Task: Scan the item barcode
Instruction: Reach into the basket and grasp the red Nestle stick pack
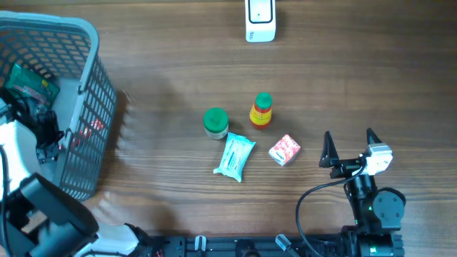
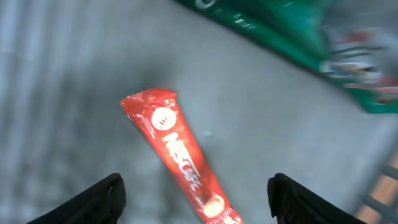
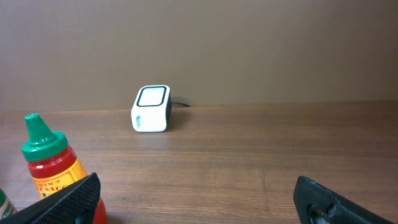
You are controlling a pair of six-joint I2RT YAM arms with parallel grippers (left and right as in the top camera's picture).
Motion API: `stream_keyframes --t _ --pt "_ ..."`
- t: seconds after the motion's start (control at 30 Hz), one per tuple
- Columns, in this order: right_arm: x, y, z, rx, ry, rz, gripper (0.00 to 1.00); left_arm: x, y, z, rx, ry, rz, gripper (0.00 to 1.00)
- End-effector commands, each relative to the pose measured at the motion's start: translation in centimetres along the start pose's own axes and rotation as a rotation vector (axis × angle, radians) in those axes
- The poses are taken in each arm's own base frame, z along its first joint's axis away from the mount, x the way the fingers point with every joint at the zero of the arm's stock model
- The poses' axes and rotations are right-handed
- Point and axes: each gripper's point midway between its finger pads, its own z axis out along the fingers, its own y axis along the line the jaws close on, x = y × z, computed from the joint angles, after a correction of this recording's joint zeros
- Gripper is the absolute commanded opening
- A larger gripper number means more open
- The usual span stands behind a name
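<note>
inside the basket (image 1: pixel 86 86) at the desk's (image 1: pixel 178 64) left edge, the left gripper (image 2: pixel 196 186) hangs spread wide over a red sachet (image 2: pixel 177 149) that lies flat. the right gripper (image 1: pixel 350 139) is spread and empty near the bottom right corner. nothing is at the scanner (image 1: pixel 260 20) by the top edge, so i think no scan is going on yet.

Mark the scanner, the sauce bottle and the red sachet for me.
scanner (image 1: pixel 260 20): overhead view, white top face.
sauce bottle (image 1: pixel 261 112): overhead view, body just below the green cap.
red sachet (image 2: pixel 182 158): left wrist view, mid-wrapper, on the lettering.
</note>
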Motion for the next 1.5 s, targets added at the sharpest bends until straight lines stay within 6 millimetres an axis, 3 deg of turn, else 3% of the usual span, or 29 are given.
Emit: stream_keyframes --t 0.0,0.17,0.33,0.37,0.43,0.53,0.57,0.73,0.8,0.9,1.0,1.03,1.17,1.27,1.33,1.43,1.47 --pt "-0.2 0.1 0.0 -0.003 -0.012 -0.015 1.00 0.5 0.9 2.2 -0.062 0.034 -0.036 0.81" --pt "-0.2 0.1 0.0 -0.003 -0.012 -0.015 1.00 2.3 0.6 4.9 -0.079 0.109 -0.047 0.84" --pt "-0.2 0.1 0.0 -0.003 -0.012 -0.015 1.00 3.4 -0.2 5.6 -0.071 0.116 -0.010 0.82" --pt "-0.2 0.1 0.0 -0.003 -0.012 -0.015 1.00 3.6 -0.4 5.7 -0.066 0.116 -0.004 0.79" --pt "-0.2 0.1 0.0 -0.003 -0.012 -0.015 1.00 4.0 -0.6 5.6 -0.064 0.117 0.006 0.53" --pt "-0.2 0.1 0.0 -0.003 -0.012 -0.015 1.00 4.1 -0.7 5.6 -0.061 0.117 0.013 0.23" --pt "-0.2 0.1 0.0 -0.003 -0.012 -0.015 0.99 4.0 -0.7 5.7 -0.062 0.109 0.021 0.05" --pt "-0.3 0.1 0.0 -0.002 -0.012 -0.015 1.00 2.3 -1.5 4.6 -0.019 0.053 0.089 0.04" --pt "-0.2 0.1 0.0 -0.003 -0.012 -0.015 1.00 1.3 -2.9 2.4 0.043 0.027 0.108 0.04" --pt "-0.2 0.1 0.0 -0.003 -0.012 -0.015 1.00 0.1 -5.5 -2.5 0.166 -0.037 0.129 0.04" --pt "-0.2 0.1 0.0 -0.003 -0.012 -0.015 1.00 -1.2 -7.7 -9.5 0.332 -0.127 0.126 0.04" --pt "-0.2 0.1 0.0 -0.003 -0.012 -0.015 1.00 -1.4 -7.9 -11.1 0.366 -0.152 0.124 0.04" --pt "-0.2 0.1 0.0 -0.003 -0.012 -0.015 1.00 -2.9 -6.8 -20.9 0.552 -0.340 0.091 0.04" --pt "-0.2 0.1 0.0 -0.002 -0.012 -0.015 1.00 -2.1 -5.3 -27.1 0.702 -0.401 0.083 0.04" --pt "-0.2 0.1 0.0 -0.003 -0.012 -0.015 1.00 -0.6 -4.3 -30.7 0.815 -0.404 0.106 0.04" --pt "-0.2 0.1 0.0 -0.003 -0.012 -0.015 1.00 2.5 -3.7 -33.9 0.941 -0.346 0.176 0.04" --pt "-0.2 0.1 0.0 -0.003 -0.012 -0.015 1.00 4.5 -3.6 -35.0 0.999 -0.294 0.226 0.04"
